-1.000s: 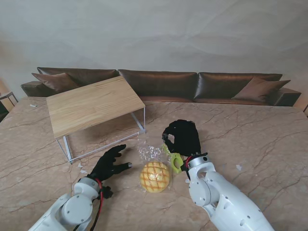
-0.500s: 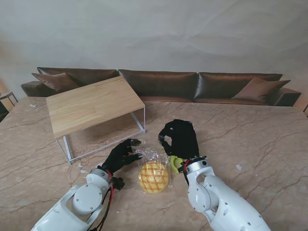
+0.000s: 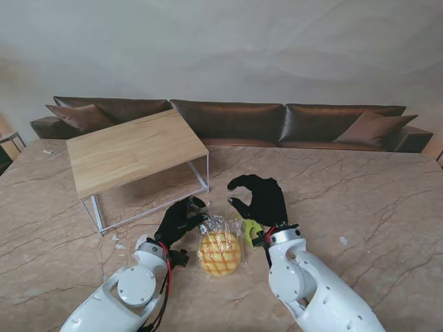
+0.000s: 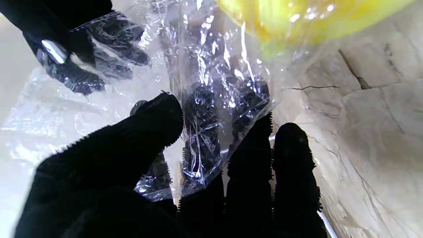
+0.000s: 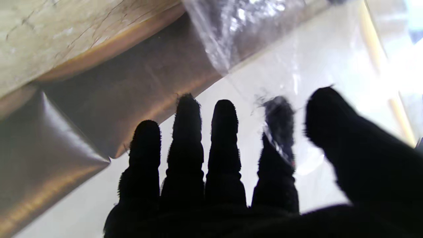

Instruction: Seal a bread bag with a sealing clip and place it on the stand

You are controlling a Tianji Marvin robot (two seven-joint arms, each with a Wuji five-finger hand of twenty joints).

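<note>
A round golden bread lies in a clear bag on the marble table, between my two hands. My left hand has reached the bag's crumpled open end. In the left wrist view the plastic is pinched between the thumb and the fingers. My right hand hovers just beyond the bag, open, with thumb and index finger curved apart. A green sealing clip lies beside the bag under the right wrist. The wooden-topped stand is at the far left.
The stand has thin white metal legs. A long brown sofa runs along the table's far edge. Small white scraps lie on the marble to the right and by the stand's near leg.
My left hand has moved right and forward to the bag's open end and closed on the plastic. The right hand has spread its fingers and drawn slightly nearer. The bread shifted a little.
</note>
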